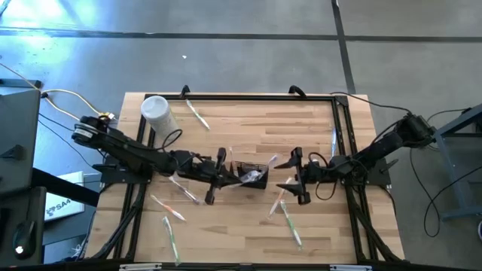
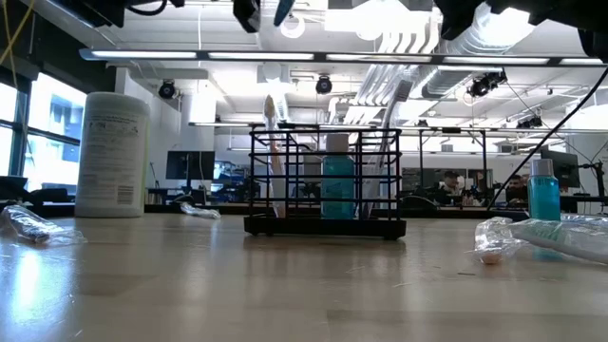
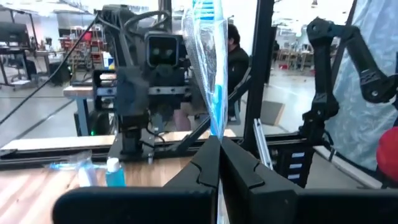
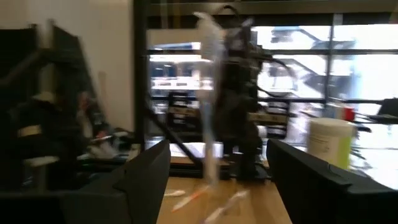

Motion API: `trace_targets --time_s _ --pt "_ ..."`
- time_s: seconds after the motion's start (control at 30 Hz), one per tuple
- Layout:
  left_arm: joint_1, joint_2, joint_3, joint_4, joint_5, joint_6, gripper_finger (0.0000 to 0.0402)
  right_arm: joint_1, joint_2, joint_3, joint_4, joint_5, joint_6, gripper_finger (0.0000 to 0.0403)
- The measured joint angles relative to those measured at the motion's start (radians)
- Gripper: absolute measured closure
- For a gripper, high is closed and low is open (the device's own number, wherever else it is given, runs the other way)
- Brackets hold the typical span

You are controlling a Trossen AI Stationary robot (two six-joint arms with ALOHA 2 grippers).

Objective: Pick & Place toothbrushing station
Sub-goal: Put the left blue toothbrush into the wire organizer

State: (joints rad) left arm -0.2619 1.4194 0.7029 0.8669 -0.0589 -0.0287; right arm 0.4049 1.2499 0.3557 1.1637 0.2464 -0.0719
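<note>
While left claw (image 1: 218,177) pinches wrapped toothbrush (image 3: 208,68), station (image 1: 250,175) mid-table

You are looking at a grey concrete floor (image 1: 241,45) filling the top of the high view, dark seams crossing it. In the low view, ceiling strip lights (image 2: 313,55) are glowing across the upper frame, windows (image 2: 28,123) are letting daylight in at left, and desks with monitors (image 2: 199,166) are standing behind mid-frame.
</note>
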Motion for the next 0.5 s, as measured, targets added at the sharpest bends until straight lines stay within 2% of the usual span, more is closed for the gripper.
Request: trace_targets --time_s 0.1,0.37,0.5 --pt "0.000 0.008 0.000 -0.001 0.000 0.001 0.0401 0.001 0.000 0.000 0.000 -0.038 -0.001 0.0145" --pt "0.002 0.009 0.010 0.021 0.000 0.052 0.0401 -0.020 0.000 0.000 0.000 -0.013 0.024 0.0145" --pt "0.021 0.072 0.060 0.010 0.039 0.044 0.0402 -0.039 0.001 0.001 0.006 -0.013 0.054 0.0145"
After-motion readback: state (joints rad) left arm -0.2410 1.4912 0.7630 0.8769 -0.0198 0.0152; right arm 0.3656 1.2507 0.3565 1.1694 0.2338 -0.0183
